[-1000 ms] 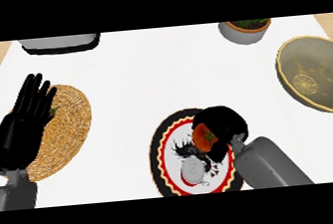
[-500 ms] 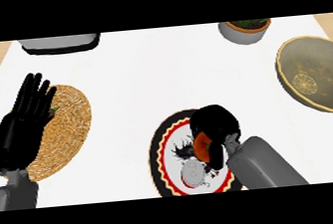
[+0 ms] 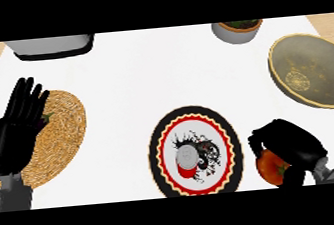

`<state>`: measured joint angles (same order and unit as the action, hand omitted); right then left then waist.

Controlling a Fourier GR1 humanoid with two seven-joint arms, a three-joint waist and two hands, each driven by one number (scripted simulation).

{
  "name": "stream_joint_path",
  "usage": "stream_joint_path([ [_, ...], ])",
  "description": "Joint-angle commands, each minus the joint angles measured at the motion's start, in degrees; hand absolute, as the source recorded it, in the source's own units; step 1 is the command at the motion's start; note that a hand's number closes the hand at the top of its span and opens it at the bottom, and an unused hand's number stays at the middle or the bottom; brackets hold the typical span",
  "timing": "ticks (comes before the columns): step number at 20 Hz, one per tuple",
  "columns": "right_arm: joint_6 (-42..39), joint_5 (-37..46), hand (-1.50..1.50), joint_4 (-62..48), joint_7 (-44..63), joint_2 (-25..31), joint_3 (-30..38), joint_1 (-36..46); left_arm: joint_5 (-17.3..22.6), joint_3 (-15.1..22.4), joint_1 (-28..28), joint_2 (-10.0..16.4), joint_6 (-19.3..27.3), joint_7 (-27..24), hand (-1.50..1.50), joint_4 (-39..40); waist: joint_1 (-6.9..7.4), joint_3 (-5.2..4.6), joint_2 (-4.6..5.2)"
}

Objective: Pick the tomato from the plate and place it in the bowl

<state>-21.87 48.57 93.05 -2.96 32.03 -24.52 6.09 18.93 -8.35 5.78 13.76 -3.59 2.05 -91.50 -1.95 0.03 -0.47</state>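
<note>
My right hand (image 3: 291, 146) is at the lower right, just right of the plate, with its fingers curled round the red tomato (image 3: 270, 167). The tomato shows below the fingers, off the plate. The plate (image 3: 195, 151) has a black rim, a red ring and a white middle with a dark pattern, and a red and white can stands on it. The bowl (image 3: 314, 70) is tan with a dark olive inside and stands at the far right, up and to the right of my right hand. My left hand (image 3: 14, 132) rests open at the left, fingers up, over the woven mat.
A round woven straw mat (image 3: 57, 134) lies at the left under my left hand. A grey pot with a plant (image 3: 237, 30) stands at the back, right of centre. A grey appliance (image 3: 52, 46) is at the back left.
My right hand has lifted the tomato off the plate and carried it right, past the plate's rim. The plate now holds only the can. The left hand has not moved.
</note>
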Motion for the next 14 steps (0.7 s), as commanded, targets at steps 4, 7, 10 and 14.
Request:
stream_joint_path([
  [4,7.40,-8.83,1.50,12.29,-11.45,13.77,17.03,-13.63,0.29,-0.58,-1.89,0.16,0.86,1.98,0.00,-3.49,-0.36,-0.02,-0.11],
  [7,8.55,-11.32,1.50,16.17,-8.73,13.14,23.99,-14.93,0.18,-0.32,2.29,0.17,0.22,1.69,0.00,0.66,-0.71,-0.07,0.10],
  [10,7.01,-15.78,1.50,19.54,-5.54,12.77,31.59,-15.13,0.42,0.28,0.14,-0.71,0.14,1.78,0.00,-2.04,0.31,-0.07,0.11],
  [14,4.67,-20.49,1.50,22.61,-0.78,13.11,41.01,-14.33,0.95,-1.02,0.52,0.61,-0.69,2.18,0.00,-1.54,0.74,-0.08,0.20],
])
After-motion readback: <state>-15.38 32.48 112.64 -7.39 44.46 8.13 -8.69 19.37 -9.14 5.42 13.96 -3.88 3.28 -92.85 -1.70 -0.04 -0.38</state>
